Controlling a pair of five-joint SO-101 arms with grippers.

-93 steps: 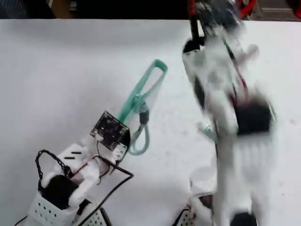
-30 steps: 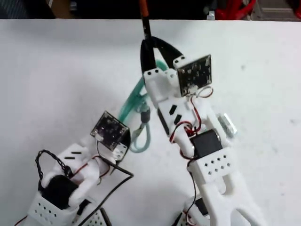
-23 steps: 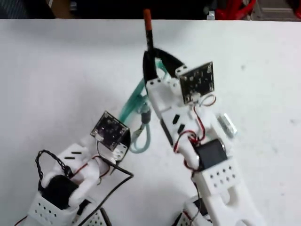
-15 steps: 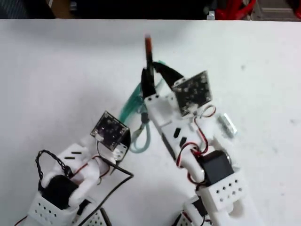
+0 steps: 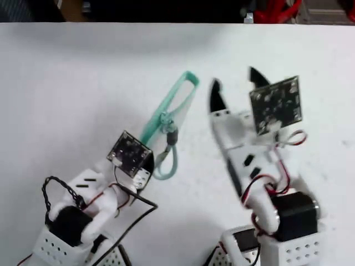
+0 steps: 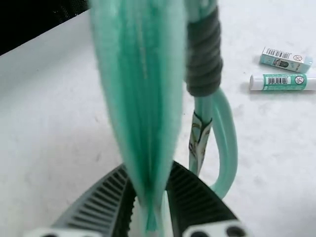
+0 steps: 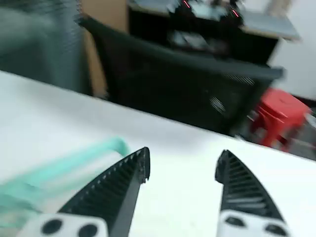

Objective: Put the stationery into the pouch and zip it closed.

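A teal-edged clear pouch (image 5: 166, 111) stands on its edge at the table's middle. My left gripper (image 5: 151, 159) is shut on its near end; in the left wrist view the pouch (image 6: 143, 98) rises out of the gripper (image 6: 148, 173), beside a grey sleeve (image 6: 202, 49) on a teal loop strap. My right gripper (image 5: 233, 82) hangs open to the right of the pouch with nothing between its fingers. From the right wrist, the gripper (image 7: 182, 158) shows open, the pouch (image 7: 64, 163) off to one side. Two small teal-labelled sticks (image 6: 281, 71) lie on the table beyond the strap.
The white table (image 5: 66, 83) runs bare to the left and back. A dark edge (image 5: 111, 11) bounds it at the far side. The right arm's body (image 5: 266, 183) covers the table's front right.
The right gripper held a dark pen with an orange tip at the pouch's far end. Now it has opened, holds nothing and has swung right, away from the pouch. The left arm kept still.
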